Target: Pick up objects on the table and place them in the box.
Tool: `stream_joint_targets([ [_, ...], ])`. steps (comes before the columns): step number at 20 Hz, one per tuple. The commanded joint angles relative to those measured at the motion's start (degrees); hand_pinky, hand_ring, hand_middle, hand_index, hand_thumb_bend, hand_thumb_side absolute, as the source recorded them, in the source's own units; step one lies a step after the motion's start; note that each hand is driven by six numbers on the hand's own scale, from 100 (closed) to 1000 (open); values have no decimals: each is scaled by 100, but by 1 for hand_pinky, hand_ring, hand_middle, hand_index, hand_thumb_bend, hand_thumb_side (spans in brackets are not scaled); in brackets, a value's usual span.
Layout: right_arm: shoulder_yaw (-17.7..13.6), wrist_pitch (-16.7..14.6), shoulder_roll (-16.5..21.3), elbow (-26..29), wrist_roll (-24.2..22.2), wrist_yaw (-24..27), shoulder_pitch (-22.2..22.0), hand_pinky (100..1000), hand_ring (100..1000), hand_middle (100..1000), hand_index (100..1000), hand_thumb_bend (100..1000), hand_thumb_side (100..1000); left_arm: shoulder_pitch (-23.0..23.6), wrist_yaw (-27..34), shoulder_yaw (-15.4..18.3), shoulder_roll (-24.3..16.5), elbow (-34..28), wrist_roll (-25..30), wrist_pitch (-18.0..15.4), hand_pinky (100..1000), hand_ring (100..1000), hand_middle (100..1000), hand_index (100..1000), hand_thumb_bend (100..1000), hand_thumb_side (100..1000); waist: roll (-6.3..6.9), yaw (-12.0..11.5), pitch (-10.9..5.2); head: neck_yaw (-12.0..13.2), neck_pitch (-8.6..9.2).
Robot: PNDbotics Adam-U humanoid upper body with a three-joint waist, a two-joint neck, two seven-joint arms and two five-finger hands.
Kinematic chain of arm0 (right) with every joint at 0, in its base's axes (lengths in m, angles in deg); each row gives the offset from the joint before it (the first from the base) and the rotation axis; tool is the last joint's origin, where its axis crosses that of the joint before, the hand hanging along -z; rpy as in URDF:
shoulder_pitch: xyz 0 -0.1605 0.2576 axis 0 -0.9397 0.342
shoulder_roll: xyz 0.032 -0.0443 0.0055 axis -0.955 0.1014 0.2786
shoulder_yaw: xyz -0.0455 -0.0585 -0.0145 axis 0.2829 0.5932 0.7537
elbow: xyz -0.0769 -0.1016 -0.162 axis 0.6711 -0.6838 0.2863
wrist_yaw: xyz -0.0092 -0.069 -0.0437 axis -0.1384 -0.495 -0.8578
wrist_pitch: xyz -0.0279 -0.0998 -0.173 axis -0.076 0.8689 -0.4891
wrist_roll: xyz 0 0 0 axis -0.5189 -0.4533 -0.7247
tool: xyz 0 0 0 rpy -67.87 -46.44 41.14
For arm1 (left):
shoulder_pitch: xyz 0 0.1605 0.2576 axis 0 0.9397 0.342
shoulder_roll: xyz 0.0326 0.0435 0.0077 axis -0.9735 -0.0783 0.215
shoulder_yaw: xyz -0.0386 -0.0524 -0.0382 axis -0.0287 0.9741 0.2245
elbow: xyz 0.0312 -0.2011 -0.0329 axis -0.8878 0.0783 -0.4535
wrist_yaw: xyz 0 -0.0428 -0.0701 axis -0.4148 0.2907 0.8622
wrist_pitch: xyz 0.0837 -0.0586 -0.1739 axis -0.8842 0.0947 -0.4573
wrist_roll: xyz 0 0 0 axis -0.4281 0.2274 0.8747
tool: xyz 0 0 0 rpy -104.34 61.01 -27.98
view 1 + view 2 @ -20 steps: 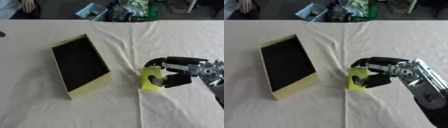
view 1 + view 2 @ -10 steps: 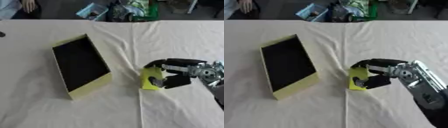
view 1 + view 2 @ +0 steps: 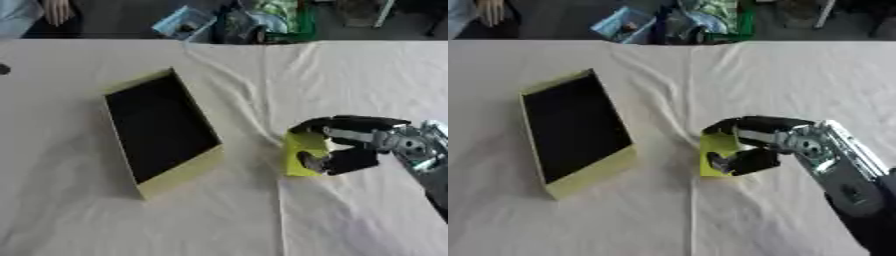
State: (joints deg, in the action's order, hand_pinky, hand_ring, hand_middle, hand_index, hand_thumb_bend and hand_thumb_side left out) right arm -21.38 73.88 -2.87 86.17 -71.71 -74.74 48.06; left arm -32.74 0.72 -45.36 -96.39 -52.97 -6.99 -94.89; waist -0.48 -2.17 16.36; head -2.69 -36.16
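Yellow block (image 3: 303, 152) sits right of centre in the frame, resting on the white cloth (image 3: 350, 75) that covers the bench. The right hand (image 3: 350, 147) comes in from the right edge and is curled round it, fingers arched over its top edge and thumb pressed against its near face. The open box (image 3: 157, 130), yellow outside and black inside, lies left of centre, well apart from the block, and looks empty. The left hand does not show. Judging by this, the step in hand is the grasp. The next move calls for lifting the block off the cloth, carrying it leftward over the box and letting go above the dark opening.
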Motion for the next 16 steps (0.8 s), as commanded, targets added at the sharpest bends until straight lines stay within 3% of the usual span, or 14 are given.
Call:
stream_joint_targets([
  [1,74,-90,87,-185,-21,-90,-30,868,990,1000,1000,100,821,-77,8,18,-72,-87,15,2,505,687,680,667,100,629,-9,-2,26,-16,49],
  [2,73,-117,83,-199,-4,-96,-33,866,987,997,1000,100,815,-77,8,18,-71,-87,16,2,506,687,680,667,100,629,-7,-1,28,-18,51],
  [3,71,-140,79,-204,19,-98,-35,851,965,921,1000,100,784,-77,8,18,-70,-87,18,2,505,687,680,667,100,629,-6,-1,31,-20,51],
  [6,64,-169,79,-157,123,-141,-32,823,914,803,1000,100,699,-80,8,19,-68,-87,19,0,506,687,680,667,100,630,0,-2,40,-28,47],
  [7,66,-165,79,-124,169,-174,-27,799,870,696,1000,100,674,-82,8,18,-68,-87,20,-1,506,687,680,667,100,631,1,-2,42,-32,45],
  [12,90,-148,80,31,327,-215,0,734,716,623,1000,100,596,-83,10,14,-64,-87,27,1,507,687,680,667,100,630,3,-6,55,-49,38],
  [14,83,-105,83,78,433,-240,13,692,617,580,970,100,512,-83,11,13,-64,-87,29,3,507,687,681,666,100,632,2,-7,56,-50,36],
  [16,82,-56,81,100,555,-269,22,681,579,565,952,100,473,-86,10,12,-63,-87,34,4,507,687,681,666,100,633,0,-7,55,-53,38],
])
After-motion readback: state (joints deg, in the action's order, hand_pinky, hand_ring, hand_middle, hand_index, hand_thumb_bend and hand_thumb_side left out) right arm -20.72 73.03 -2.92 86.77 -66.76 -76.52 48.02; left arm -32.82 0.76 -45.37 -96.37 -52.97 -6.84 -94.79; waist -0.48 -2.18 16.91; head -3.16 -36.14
